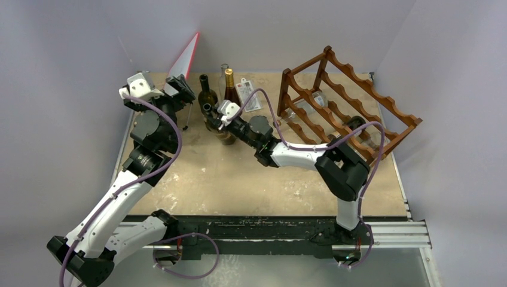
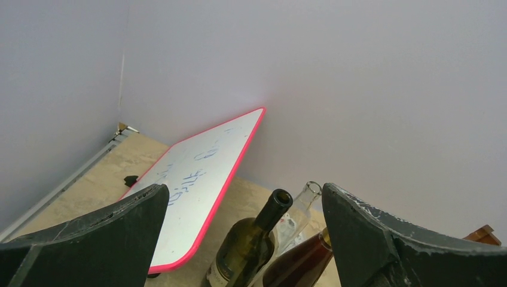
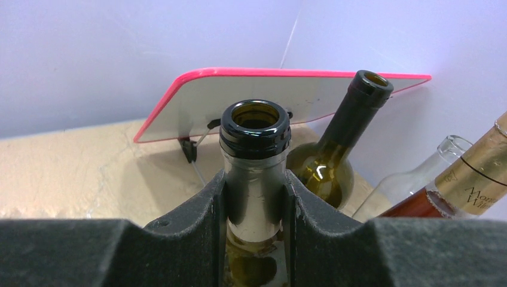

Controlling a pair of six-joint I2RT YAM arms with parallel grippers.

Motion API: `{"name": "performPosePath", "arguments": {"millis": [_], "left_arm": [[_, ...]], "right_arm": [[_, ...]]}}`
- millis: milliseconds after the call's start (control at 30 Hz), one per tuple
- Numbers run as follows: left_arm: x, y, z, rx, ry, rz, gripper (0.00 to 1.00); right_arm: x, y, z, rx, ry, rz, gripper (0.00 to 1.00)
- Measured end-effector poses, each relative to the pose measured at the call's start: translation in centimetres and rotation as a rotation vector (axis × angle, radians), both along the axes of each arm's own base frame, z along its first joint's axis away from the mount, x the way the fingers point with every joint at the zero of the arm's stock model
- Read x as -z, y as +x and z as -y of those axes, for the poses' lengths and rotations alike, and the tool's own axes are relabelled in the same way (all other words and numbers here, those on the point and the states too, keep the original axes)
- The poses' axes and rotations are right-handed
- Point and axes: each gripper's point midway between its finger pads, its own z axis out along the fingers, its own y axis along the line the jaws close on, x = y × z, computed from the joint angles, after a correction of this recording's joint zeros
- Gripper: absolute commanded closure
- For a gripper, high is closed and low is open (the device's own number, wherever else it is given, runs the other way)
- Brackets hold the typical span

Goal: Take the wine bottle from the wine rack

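Note:
The dark reddish-brown wine rack (image 1: pixel 359 98) stands at the back right, with clear bottles (image 1: pixel 301 111) lying in its tiers. My right gripper (image 1: pixel 213 115) is well left of the rack. It is shut on the neck of an olive-green wine bottle (image 3: pixel 255 128), which is upright beside the other bottles. I cannot tell whether its base (image 1: pixel 226 137) touches the table. The right fingers (image 3: pixel 197 209) clamp the neck just below its dark rim. My left gripper (image 1: pixel 181 88) is open and empty at the back left, its fingers (image 2: pixel 107 233) wide apart.
A dark green bottle (image 1: pixel 207 91), an amber bottle with a gold top (image 1: pixel 229 84) and a clear bottle (image 1: pixel 223 70) stand close behind the held one. A red-rimmed whiteboard (image 1: pixel 186 55) leans in the back left corner. Walls close in the back and both sides.

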Motion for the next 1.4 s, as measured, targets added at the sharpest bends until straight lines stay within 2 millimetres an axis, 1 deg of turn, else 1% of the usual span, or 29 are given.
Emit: {"name": "performPosePath", "arguments": {"millis": [133,233,500,767,1033,1067,1100,1200,1233,1333,1400], "left_arm": [[0.1,0.0,-0.3,-0.013,0.0,-0.002,0.0],[0.0,0.0,-0.6,-0.023,-0.003,0.001,0.0],[0.0,0.0,-0.7,-0.029,-0.004,0.001,0.0],[0.2,0.2,-1.4,-0.05,-0.005,0.001,0.0],[0.1,0.2,-1.6,-0.054,-0.005,0.001,0.0],[0.1,0.2,-1.6,-0.054,-0.005,0.001,0.0],[0.1,0.2,-1.6,-0.054,-0.005,0.001,0.0],[0.1,0.3,-1.6,-0.051,-0.005,0.002,0.0],[0.1,0.3,-1.6,-0.051,-0.006,0.003,0.0],[0.1,0.3,-1.6,-0.048,-0.007,0.004,0.0],[0.1,0.3,-1.5,-0.046,-0.008,0.004,0.0]], "right_arm": [[-0.3,1.1,-0.5,0.006,0.04,-0.012,1.0],[-0.4,1.6,-0.6,0.013,0.065,-0.019,1.0],[-1.2,3.3,0.5,0.043,0.152,-0.048,1.0],[0.4,4.2,0.5,0.069,0.162,-0.078,1.0],[0.4,4.6,0.6,0.083,0.175,-0.073,1.0],[0.4,4.7,0.7,0.09,0.178,-0.074,0.99],[0.4,4.7,0.8,0.094,0.181,-0.074,0.93],[0.4,5.0,1.0,0.111,0.189,-0.076,0.7],[0.4,5.1,1.1,0.117,0.192,-0.076,0.63],[0.4,5.3,1.5,0.141,0.201,-0.07,0.47],[-0.2,5.6,2.1,0.164,0.223,-0.043,0.38]]}}
